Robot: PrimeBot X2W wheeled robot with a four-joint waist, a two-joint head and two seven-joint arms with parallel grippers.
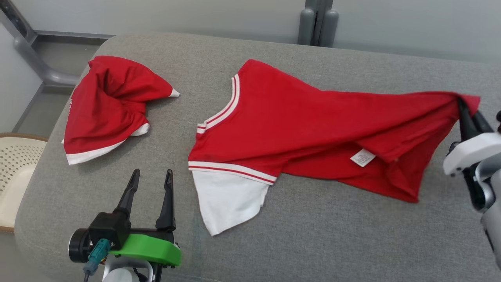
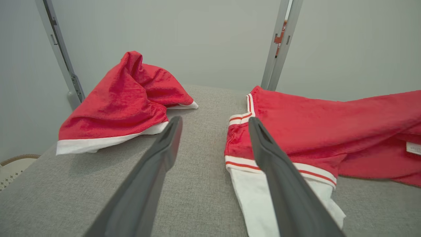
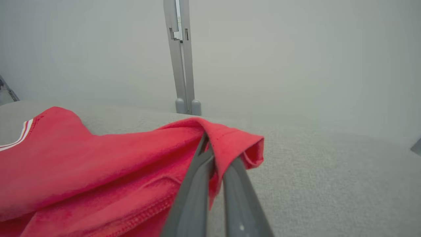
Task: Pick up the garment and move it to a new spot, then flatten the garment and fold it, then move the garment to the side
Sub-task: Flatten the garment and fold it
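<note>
Head view: the garment point(image 1: 297, 129) lies across the middle of the bench point(image 1: 313, 243); your right gripper point(image 1: 465, 111) has its jaws pinched on the red hem corner at far right; your left gripper point(image 1: 150, 184) hovers near the white sleeve point(image 1: 227, 203), jaws wide and empty; open the right jaws and let the hem go.

Left wrist view: a second red garment point(image 2: 125, 105) sits well apart from the collar.

Right wrist view: the hem fold point(image 3: 236, 141) wraps over the closed jaws, which also shows in the head view.

The shirt point(image 1: 313, 129) hid the tips of my right gripper point(image 1: 462, 107); its label point(image 1: 363, 157) was too small to read.
</note>
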